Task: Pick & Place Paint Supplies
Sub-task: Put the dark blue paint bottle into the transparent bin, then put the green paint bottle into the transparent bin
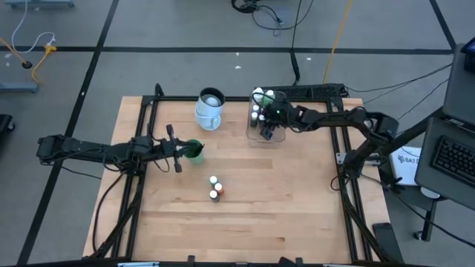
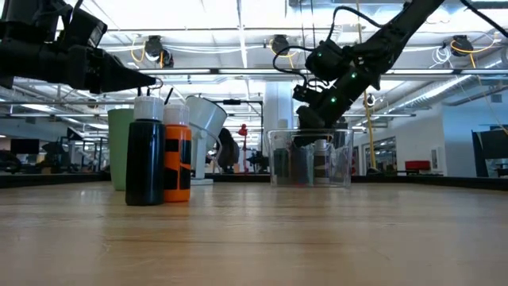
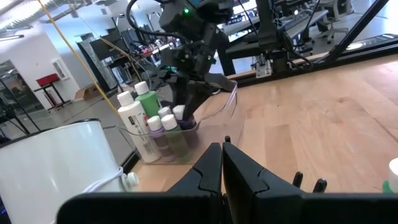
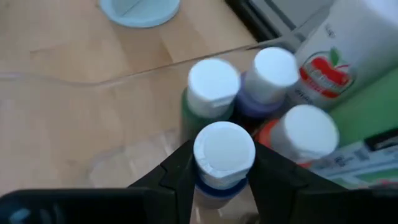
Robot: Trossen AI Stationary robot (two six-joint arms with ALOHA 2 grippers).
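High view first: your right gripper [image 1: 266,132] sits down inside the clear tray [image 1: 250,138], among the white-capped bottles already standing there. Your left gripper [image 1: 178,150] hovers over the wood with a green cup [image 1: 194,151] just beside its tip, and three small paint bottles [image 1: 214,188] stand well apart from it toward the near edge. A white pitcher [image 1: 210,108] stands between the two arms, at the far side.

Low view: you see the right gripper [image 2: 311,121] reaching down into the tray [image 2: 310,158], its fingertips below the rim. The left gripper [image 2: 135,79] hangs above the table, over a black bottle [image 2: 146,163] and an orange bottle [image 2: 178,159] standing touching each other close to the camera.

Left wrist view: your left gripper's fingers [image 3: 208,171] are pressed together with nothing between them. Ahead of them, across bare wood, stands the tray [image 3: 214,115], holding a tall white bottle [image 3: 135,130], a tall green bottle [image 3: 148,102] and small capped bottles, with the other arm's gripper dipped in.

Right wrist view: your right gripper [image 4: 221,171] opens around a small blue bottle [image 4: 222,155] just under its white cap, one finger on each side. Just beyond it stand a green bottle [image 4: 210,90], a purple bottle [image 4: 268,78] and an orange-red bottle [image 4: 301,134], packed close together.
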